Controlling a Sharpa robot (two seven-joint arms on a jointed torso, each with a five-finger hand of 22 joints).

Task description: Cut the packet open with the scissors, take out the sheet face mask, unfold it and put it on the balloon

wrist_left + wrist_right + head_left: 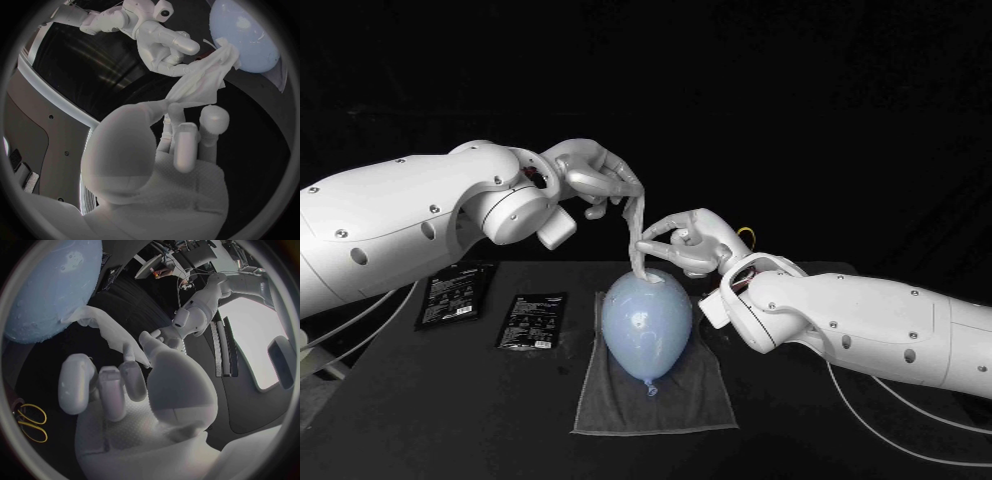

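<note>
the sheet face mask (633, 245) is out, so the step now is opening it up over the balloon (646, 320). the left hand (596, 180) pinches the mask's top and the right hand (682, 245) pinches it lower, just above the balloon. the mask is thin, white, floppy, bunched into a strip. the balloon is pale blue, smooth, egg-shaped, lying on a soft grey towel (653, 400) on the black worktop (444, 420). next, i think, the hands must pull apart gently to spread it.

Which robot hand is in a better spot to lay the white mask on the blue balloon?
Probably the right hand. It pinches the thin white sheet mask low, just beside the pale blue balloon; the left hand holds the other end higher up.
</note>
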